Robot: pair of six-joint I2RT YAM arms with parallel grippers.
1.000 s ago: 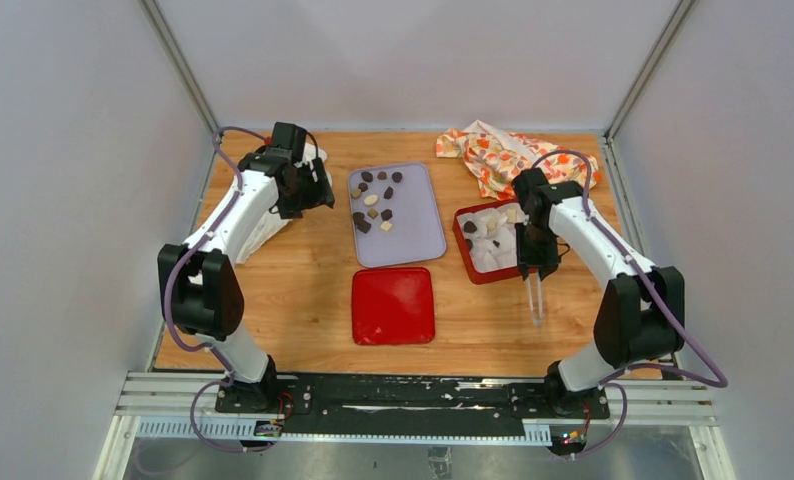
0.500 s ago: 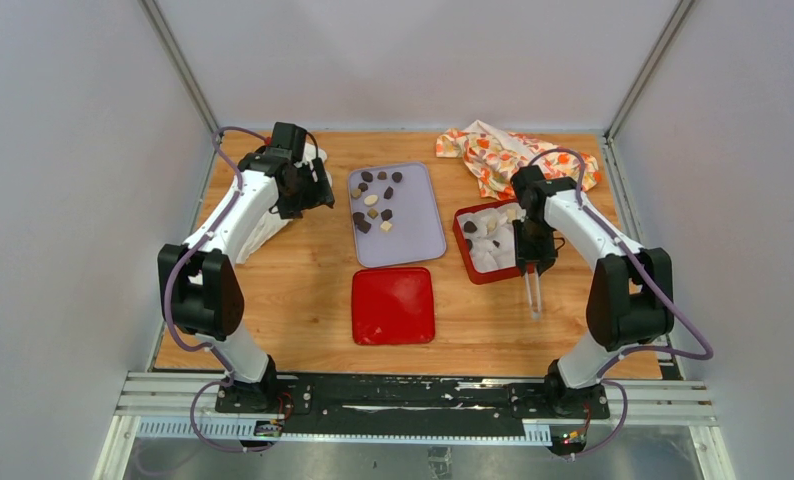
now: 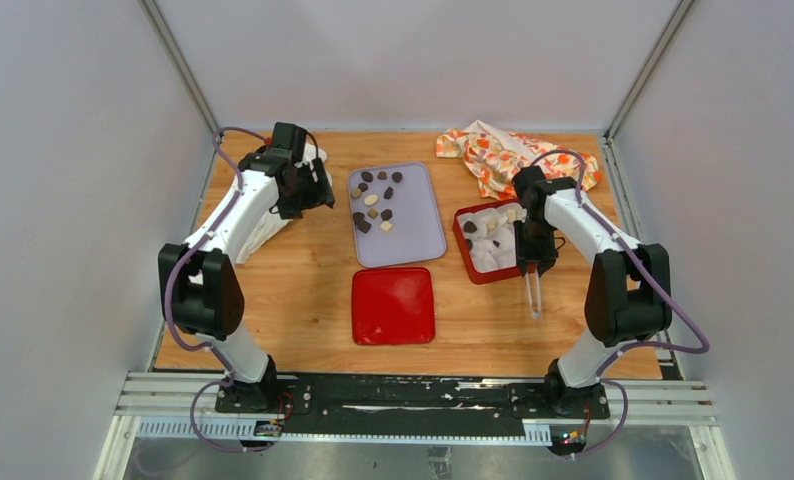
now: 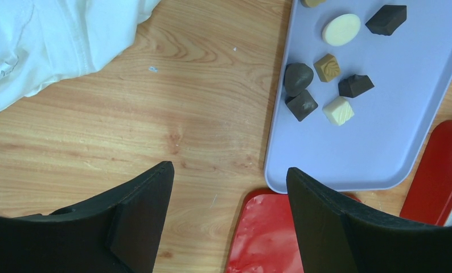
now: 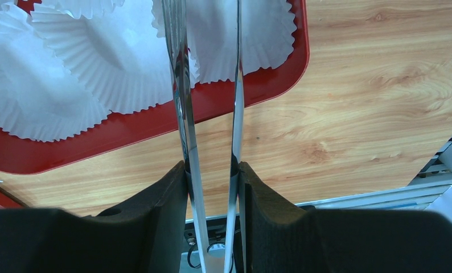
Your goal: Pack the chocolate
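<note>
- Chocolate (image 3: pixel 374 201) lies as loose bite-sized pieces in the upper left part of a lavender tray (image 3: pixel 421 232), near the middle of the top view. Most are dark brown, a few tan or cream.
- In the left wrist view the same pieces (image 4: pixel 328 67) sit at the upper right, on the tray (image 4: pixel 349 153).
- At least one dark piece (image 3: pixel 470 227) shows among white paper cups (image 3: pixel 488 250) in a red box (image 3: pixel 460 243) right of the tray.
- Left gripper (image 3: pixel 311 188) hangs over bare wooden table (image 3: pixel 303 290) left of the tray. Its jaws stand wide apart with nothing between them (image 4: pixel 229 170).
- A white cloth (image 4: pixel 41 40) fills the upper left of the left wrist view.
- Right gripper (image 3: pixel 535 262) sits at the lower right edge of the red box. Its fingers are pressed onto the two arms of metal tongs (image 5: pixel 184 114), so the pincer (image 5: pixel 212 168) is partly closed around them.
- The tongs (image 3: pixel 534 297) point toward the top of the top view. In the right wrist view their arms cross the box rim (image 5: pixel 127 132) and run over the paper cups (image 5: pixel 98 62); their tips are cut off at the top of that frame.
- A flat red lid (image 3: pixel 393 305) lies just below the tray, and a patterned cloth (image 3: pixel 493 155) is bunched at the upper right of the table.
</note>
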